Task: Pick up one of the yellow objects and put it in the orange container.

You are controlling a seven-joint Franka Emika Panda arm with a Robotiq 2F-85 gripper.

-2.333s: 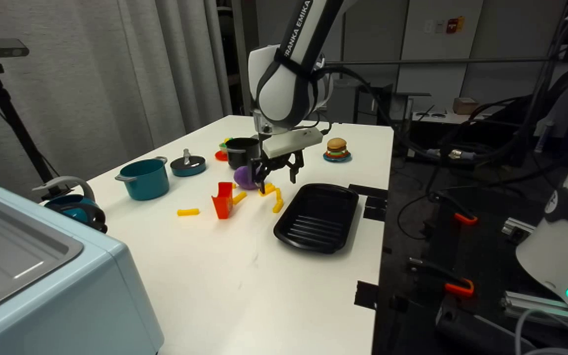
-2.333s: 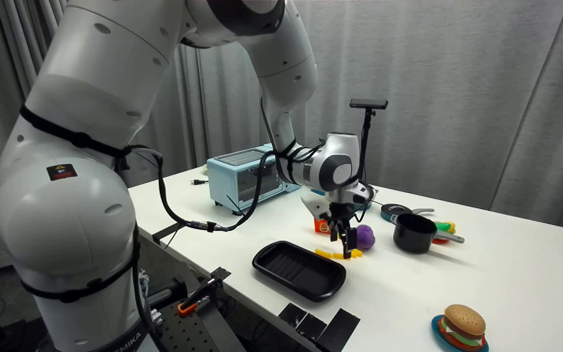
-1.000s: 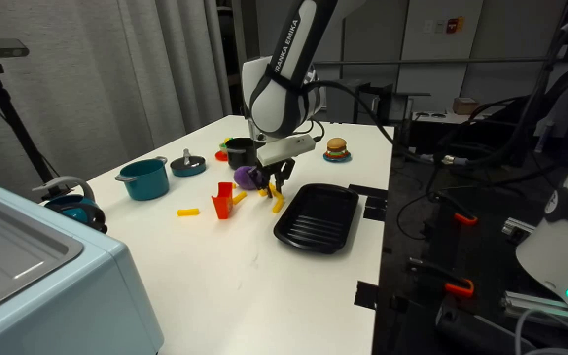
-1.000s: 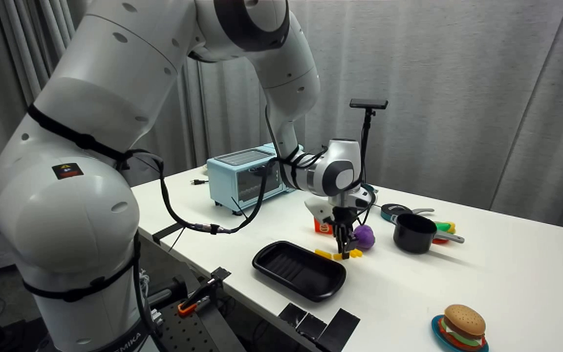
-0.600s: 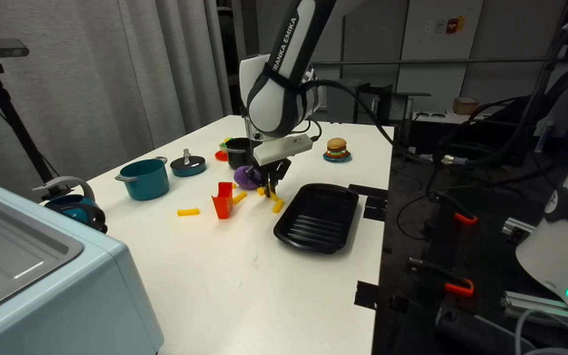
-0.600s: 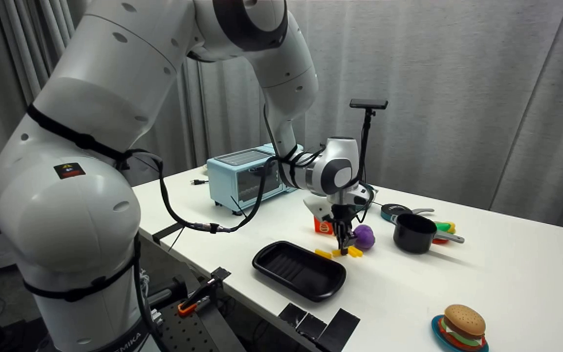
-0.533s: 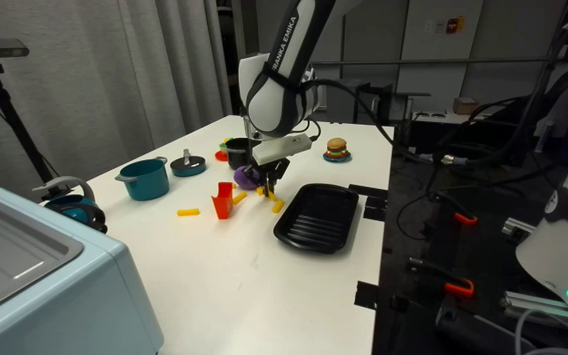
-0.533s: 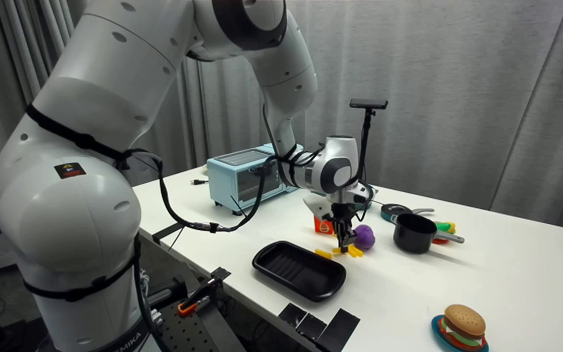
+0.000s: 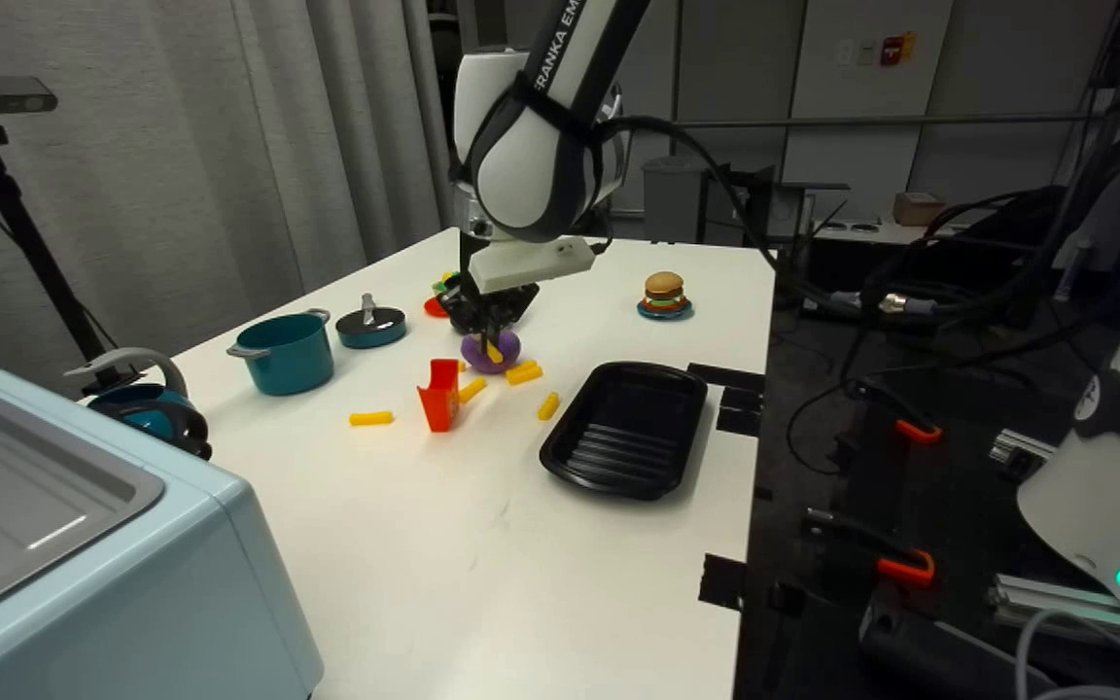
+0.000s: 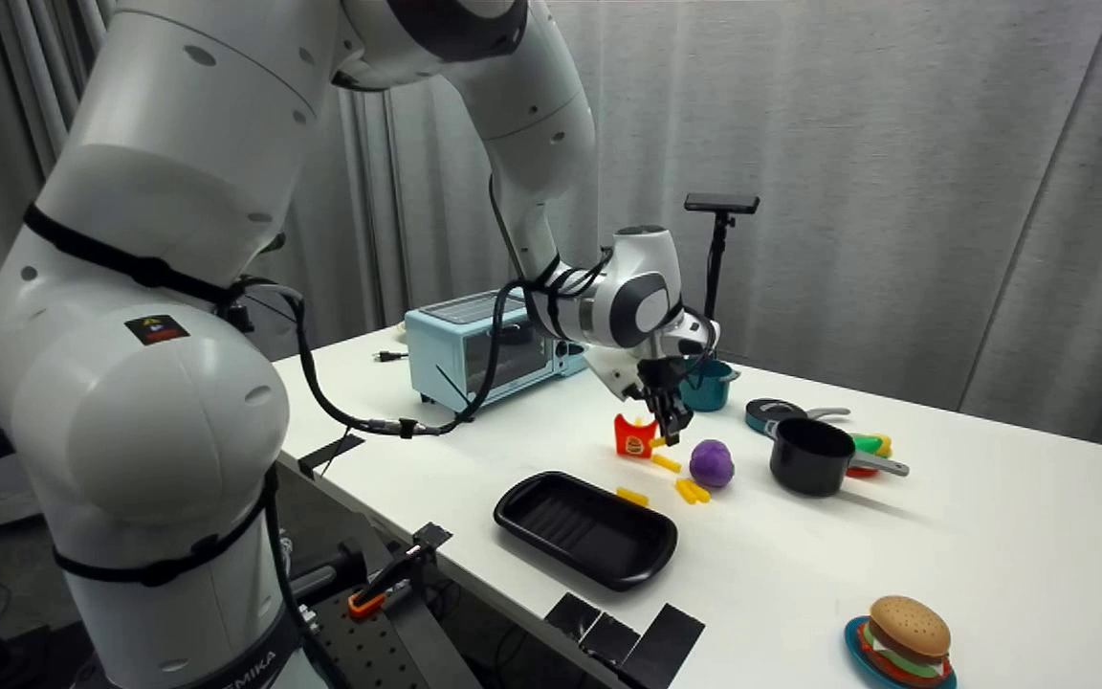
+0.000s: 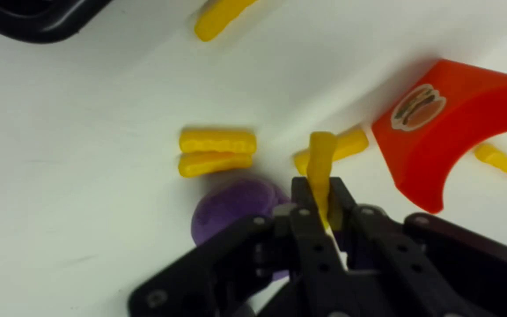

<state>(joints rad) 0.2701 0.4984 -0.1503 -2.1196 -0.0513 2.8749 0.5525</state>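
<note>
My gripper is shut on a yellow stick, which juts out past the fingertips. The pair hangs above the table, and in an exterior view the gripper appears just right of the orange container. That container, a red-orange carton with a burger picture, stands with its opening up, right of the held stick in the wrist view. Other yellow objects lie loose: two side by side, another by the carton's base, one near the black pan and one farther left.
A purple round object sits below and beside the gripper. The black pan lies near the table edge. A teal pot, a lid, a black saucepan and a toy burger stand farther off.
The gripper came down with jaws apart, closed on a yellow stick among the pieces, then rose with it toward the orange container. Two of the remaining sticks now lie in shifted positions.
</note>
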